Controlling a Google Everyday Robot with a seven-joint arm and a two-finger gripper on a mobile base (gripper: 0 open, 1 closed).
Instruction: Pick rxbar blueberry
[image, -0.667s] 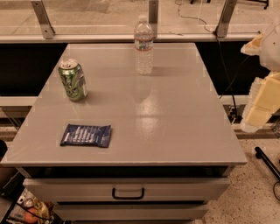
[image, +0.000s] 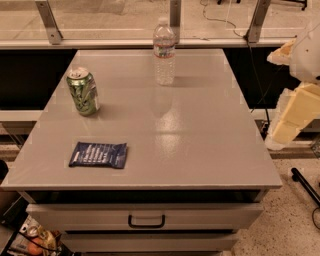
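Change: gripper slightly further left; rxbar blueberry (image: 98, 154), green can (image: 83, 92) and water bottle (image: 164, 50) sit as before.
Gripper: past the right edge of the table (image: 200, 130), well apart from the bar; open.
Bar: flat, front-left of the tabletop, near the front edge.
Can: upright behind the bar.
Bottle: upright, back centre.
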